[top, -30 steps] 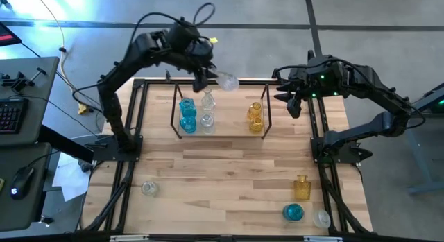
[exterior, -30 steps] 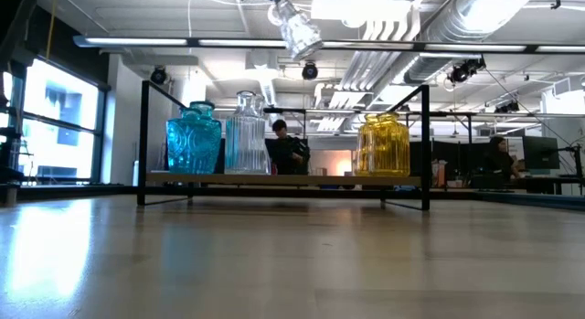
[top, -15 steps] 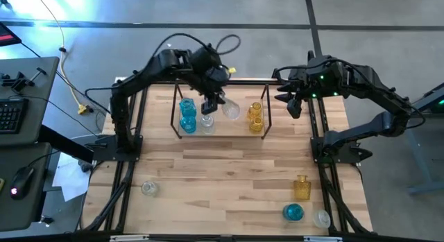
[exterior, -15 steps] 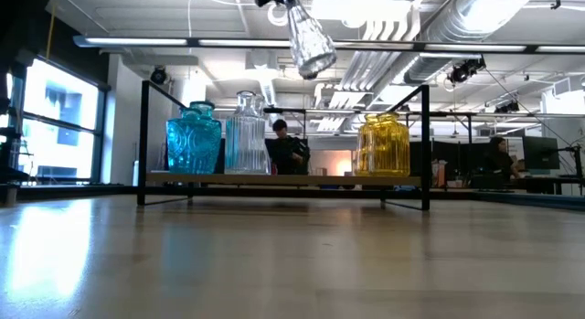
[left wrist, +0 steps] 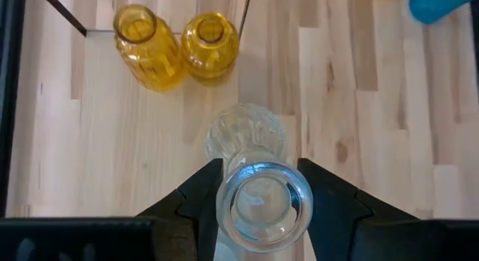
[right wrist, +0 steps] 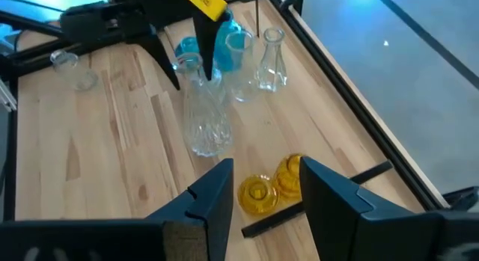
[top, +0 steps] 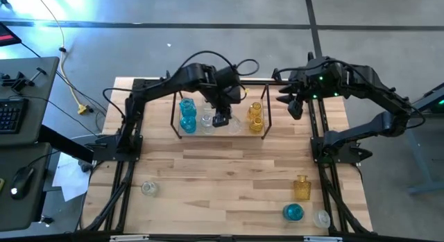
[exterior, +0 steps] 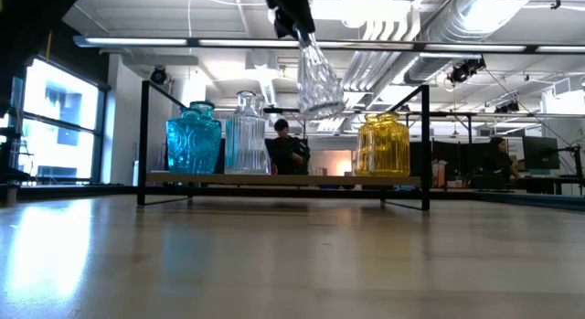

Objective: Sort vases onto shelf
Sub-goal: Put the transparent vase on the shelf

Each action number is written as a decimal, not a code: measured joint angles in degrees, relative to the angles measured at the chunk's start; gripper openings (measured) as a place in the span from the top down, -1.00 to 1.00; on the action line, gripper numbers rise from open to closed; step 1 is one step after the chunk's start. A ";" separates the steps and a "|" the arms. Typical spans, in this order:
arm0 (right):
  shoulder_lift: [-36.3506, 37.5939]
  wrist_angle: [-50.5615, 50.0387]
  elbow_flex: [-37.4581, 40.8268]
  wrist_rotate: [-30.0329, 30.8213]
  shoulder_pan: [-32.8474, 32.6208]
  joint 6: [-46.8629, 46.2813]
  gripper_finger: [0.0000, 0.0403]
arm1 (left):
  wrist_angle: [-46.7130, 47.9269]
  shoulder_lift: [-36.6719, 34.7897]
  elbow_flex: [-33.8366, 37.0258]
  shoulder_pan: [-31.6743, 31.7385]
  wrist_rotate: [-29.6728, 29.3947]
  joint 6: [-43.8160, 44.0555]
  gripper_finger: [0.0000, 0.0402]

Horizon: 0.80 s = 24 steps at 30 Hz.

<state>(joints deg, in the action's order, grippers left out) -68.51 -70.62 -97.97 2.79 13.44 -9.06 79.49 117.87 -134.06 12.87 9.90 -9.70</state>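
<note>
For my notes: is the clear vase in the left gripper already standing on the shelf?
No. The clear vase hangs above the shelf, gripped at its neck.

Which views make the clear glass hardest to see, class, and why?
High view: the clear vase under the left gripper almost vanishes against the pale shelf. Low view: bright ceiling lights shine through it. Left wrist view: its rim stands out sharply.

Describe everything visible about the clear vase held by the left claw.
The clear vase is ribbed, see-through glass with a narrow neck, an open round mouth and a wider body. The left claw grips its neck, one finger on each side. It hangs roughly upright, slightly tilted, in the air above the shelf, over the gap between the clear bottle and the yellow vases, touching neither.
</note>
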 joint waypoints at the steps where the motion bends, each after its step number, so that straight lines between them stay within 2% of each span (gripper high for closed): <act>1: 0.00 -0.42 0.00 0.00 0.01 0.00 0.33 | -0.06 0.53 0.00 0.01 -0.16 -0.02 0.31; 6: 0.00 -1.56 0.00 0.00 0.01 -0.04 0.33 | 0.37 2.39 0.00 0.03 -2.64 -0.91 0.31; 15: 0.00 -1.60 0.00 0.00 0.01 0.34 0.33 | 2.79 5.02 -0.02 0.47 -2.98 -0.89 0.31; 24: 0.02 -1.62 0.00 0.00 -0.01 0.52 0.33 | 4.20 5.26 0.00 1.12 -6.02 0.02 0.31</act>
<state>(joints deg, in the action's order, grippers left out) -68.49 -72.25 -97.97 2.79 13.43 -8.54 83.70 123.13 -134.06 13.99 3.88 -9.68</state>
